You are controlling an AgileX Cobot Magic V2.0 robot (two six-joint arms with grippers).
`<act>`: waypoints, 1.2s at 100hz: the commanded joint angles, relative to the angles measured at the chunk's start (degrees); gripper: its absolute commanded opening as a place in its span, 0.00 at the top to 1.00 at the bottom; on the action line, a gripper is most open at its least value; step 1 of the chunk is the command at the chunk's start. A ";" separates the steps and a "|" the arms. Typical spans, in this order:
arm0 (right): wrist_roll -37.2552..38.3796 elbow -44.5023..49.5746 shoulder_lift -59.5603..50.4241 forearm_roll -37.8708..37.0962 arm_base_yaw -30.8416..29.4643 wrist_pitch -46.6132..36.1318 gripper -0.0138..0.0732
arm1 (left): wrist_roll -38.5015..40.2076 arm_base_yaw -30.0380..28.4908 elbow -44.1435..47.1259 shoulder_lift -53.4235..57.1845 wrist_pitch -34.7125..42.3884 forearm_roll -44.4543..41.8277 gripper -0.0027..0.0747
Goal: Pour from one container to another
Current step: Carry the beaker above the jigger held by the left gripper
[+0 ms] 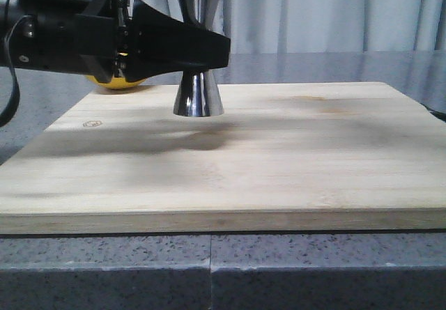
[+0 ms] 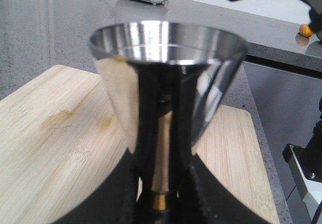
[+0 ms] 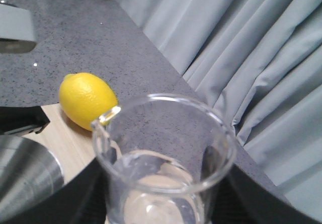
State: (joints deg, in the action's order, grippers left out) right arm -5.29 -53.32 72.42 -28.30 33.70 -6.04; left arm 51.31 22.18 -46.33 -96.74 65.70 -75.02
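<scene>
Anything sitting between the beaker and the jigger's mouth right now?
Nothing in the right wrist view: only bare cutting board shows between the beaker and the jigger rim. The lemon lies beyond them.

Kitchen-like setup: speckled grey stone counter (image 1: 104, 268), bamboo cutting board (image 1: 279, 164), lemon (image 3: 86, 99), grey curtains (image 3: 241, 58).

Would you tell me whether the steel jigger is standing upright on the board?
Upright: the jigger is held base-down above the board, between the left gripper's fingers.
</scene>
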 commanded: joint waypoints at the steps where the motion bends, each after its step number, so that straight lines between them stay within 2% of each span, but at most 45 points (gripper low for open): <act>1: -0.05 -2.22 -1.83 -1.90 0.76 -3.09 0.57 | 0.66 0.03 -1.54 1.81 9.07 1.61 0.99; 120: -0.05 -2.22 -1.83 -16.94 1.43 -1.03 0.57 | 1.92 1.38 -1.54 1.81 9.92 -0.39 0.99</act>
State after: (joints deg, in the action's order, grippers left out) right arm -5.29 -53.41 72.42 -44.04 35.07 -4.09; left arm 52.67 23.13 -46.33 -96.74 65.80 -77.11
